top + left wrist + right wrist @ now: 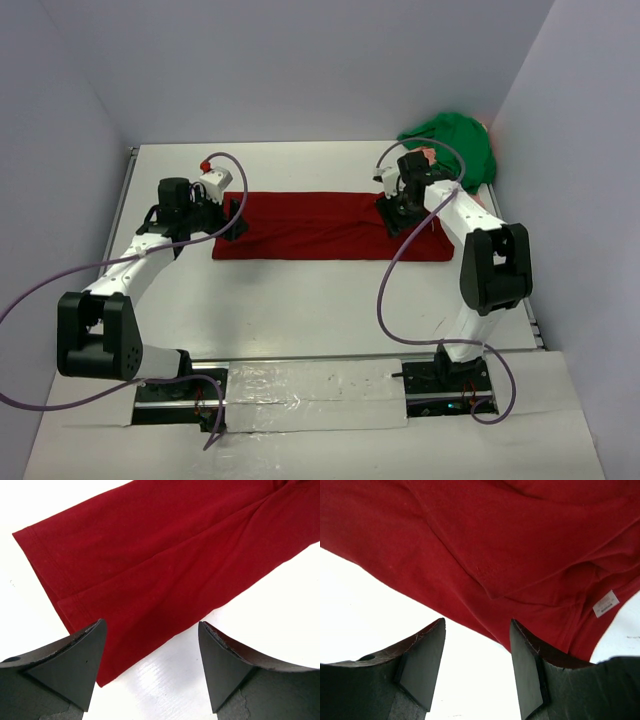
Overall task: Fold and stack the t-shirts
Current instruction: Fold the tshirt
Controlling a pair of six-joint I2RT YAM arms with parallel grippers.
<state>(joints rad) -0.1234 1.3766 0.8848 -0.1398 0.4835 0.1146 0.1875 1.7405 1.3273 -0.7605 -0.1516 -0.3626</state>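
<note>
While the dark red t-shirt [330,225] lies across the table [300,310] as a lengthwise-folded strip, green t-shirt [455,145] heaped far right, the left gripper [150,630] gapes wide and the half-open right gripper [477,630] is closing over its ends; the crosswise fold likely needs one end pinched.

only a sliver of pink cloth [486,127] behind green shirt [455,140], red shirt [165,555] cropped at wrist-view edges, unreadable print on white label [606,604]

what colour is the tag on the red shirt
White. The tag on the dark red t-shirt shows best in the right wrist view.
</note>
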